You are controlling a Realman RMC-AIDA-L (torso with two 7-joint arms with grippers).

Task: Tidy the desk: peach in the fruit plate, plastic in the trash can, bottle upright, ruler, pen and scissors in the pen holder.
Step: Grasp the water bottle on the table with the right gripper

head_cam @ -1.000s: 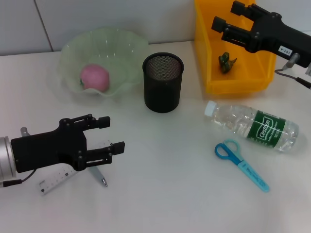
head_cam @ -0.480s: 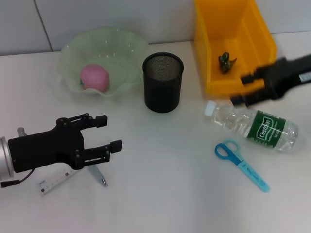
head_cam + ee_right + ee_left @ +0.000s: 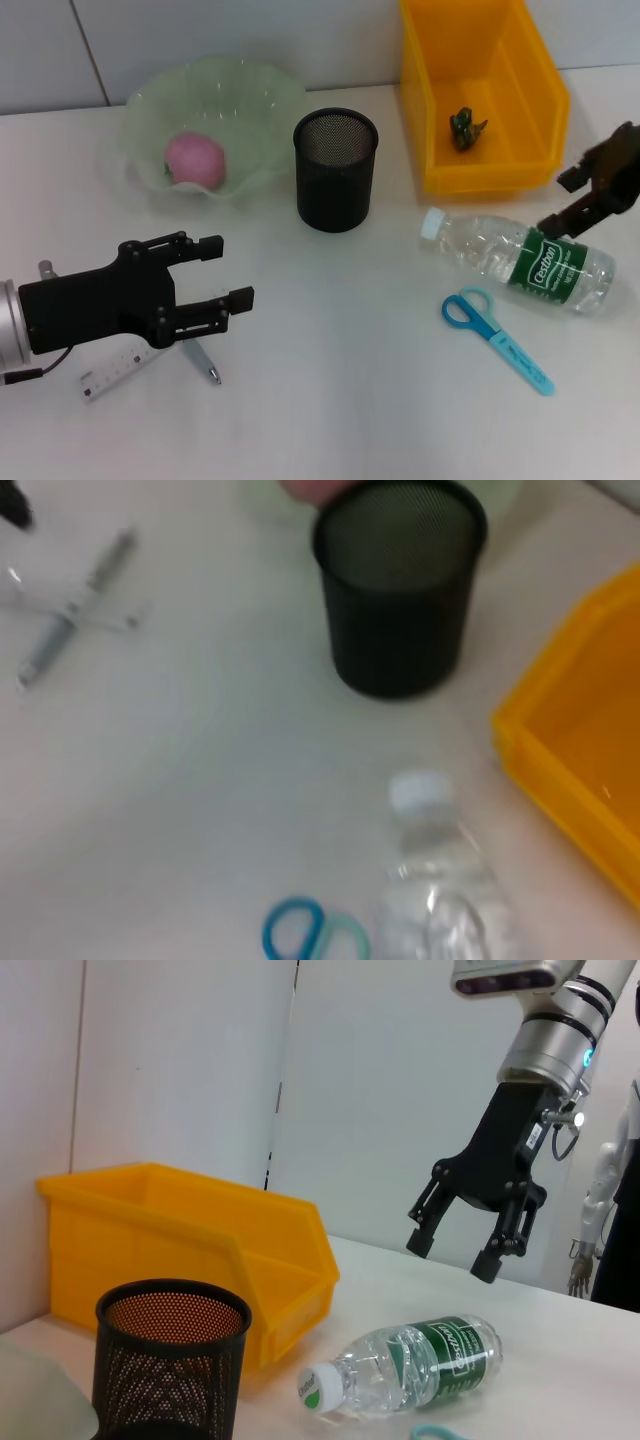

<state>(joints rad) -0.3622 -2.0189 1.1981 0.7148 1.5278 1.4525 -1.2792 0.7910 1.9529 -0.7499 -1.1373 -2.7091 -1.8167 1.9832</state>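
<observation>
- Bottle (image 3: 520, 262) lies near the table's right edge; looks empty, light, slick, crushable.
- Right gripper (image 3: 592, 195), fingers apart, above it: grasp mid-body.
- Left gripper (image 3: 218, 276) is spread too.

The clear glossy plastic bottle (image 3: 520, 260) lies near a black matt mesh pen holder (image 3: 335, 170) and a smooth yellow plastic bin (image 3: 440, 150).
</observation>
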